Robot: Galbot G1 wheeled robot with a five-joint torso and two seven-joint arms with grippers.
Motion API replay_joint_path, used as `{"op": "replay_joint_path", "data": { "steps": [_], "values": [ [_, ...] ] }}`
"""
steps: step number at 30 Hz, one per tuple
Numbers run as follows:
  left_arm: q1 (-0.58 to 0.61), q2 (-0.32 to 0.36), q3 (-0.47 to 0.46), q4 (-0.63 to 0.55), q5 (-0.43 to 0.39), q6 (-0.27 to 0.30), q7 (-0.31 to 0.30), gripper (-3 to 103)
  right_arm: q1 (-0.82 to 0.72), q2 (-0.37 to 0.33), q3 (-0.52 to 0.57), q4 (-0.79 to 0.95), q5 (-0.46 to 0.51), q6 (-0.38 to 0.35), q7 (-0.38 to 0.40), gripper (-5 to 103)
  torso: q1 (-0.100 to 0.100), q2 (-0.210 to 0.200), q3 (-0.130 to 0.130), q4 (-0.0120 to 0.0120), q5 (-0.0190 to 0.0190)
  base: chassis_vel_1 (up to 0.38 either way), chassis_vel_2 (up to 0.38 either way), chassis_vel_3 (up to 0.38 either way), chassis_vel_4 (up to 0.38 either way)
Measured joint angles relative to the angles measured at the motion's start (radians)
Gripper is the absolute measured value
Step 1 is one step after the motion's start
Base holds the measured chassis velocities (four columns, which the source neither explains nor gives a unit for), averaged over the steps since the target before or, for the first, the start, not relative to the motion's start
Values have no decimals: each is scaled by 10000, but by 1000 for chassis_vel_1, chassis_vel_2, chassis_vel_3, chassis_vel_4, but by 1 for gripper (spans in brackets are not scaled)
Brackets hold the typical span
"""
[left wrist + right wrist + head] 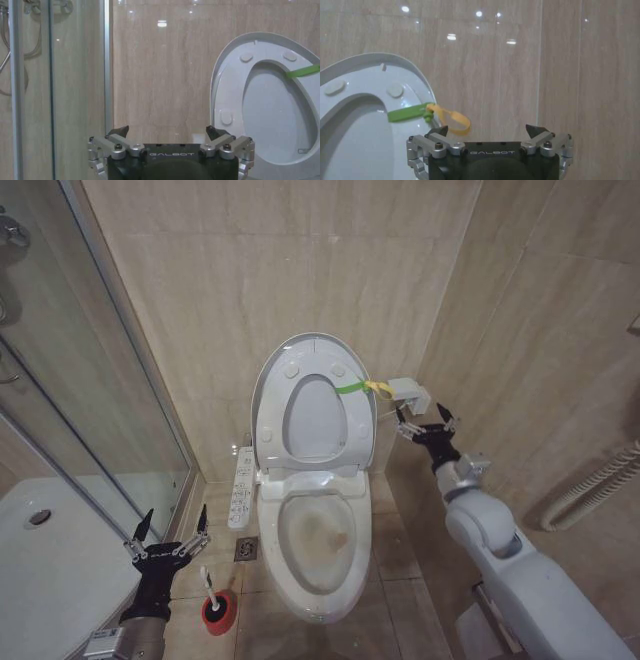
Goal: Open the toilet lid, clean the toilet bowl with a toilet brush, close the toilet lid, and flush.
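Note:
The toilet lid [313, 351] stands upright against the wall, a green-and-yellow strap [360, 388] tied at its right edge. Below it lies the toilet bowl [318, 575] with a brownish stain inside. The toilet brush [214, 604] stands in its red base on the floor, left of the bowl. My left gripper [174, 522] hangs open just above and left of the brush, holding nothing. My right gripper [424, 417] is open beside the strap's yellow loop [455, 120], a little right of the lid [365, 78], not touching it. The left wrist view shows the left gripper [167, 131] open, facing the wall.
A glass shower door [100, 400] and white shower tray [50, 555] stand close on the left. The button panel [241, 485] runs along the bowl's left side. A floor drain [246, 549] lies beside the brush. A white box [408, 391] and a white hose [590, 485] are on the right wall.

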Motion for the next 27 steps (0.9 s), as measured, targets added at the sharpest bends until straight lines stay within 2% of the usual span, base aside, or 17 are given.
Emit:
{"op": "replay_joint_path", "data": {
  "steps": [5,10,15,21,27],
  "values": [
    [0,0,0,0,0,0,0,100,-782,315,147,578,-164,-138,648,100,0,0,0,2,0,0,0,0,0],
    [0,0,0,0,0,0,0,100,-1410,426,336,727,-433,-99,823,100,0,0,0,2,0,0,0,0,0],
    [0,0,0,0,0,0,0,100,-2056,618,601,848,-681,3,859,100,0,0,0,2,-1,0,0,0,0],
    [0,0,0,1,0,0,0,100,-2869,1163,1061,935,-1073,267,806,100,1,0,0,1,0,0,0,0,0],
    [0,0,0,0,0,0,0,100,-3792,1877,1515,1133,-1724,799,404,100,1,0,0,1,0,0,0,0,0]
  ]
}}
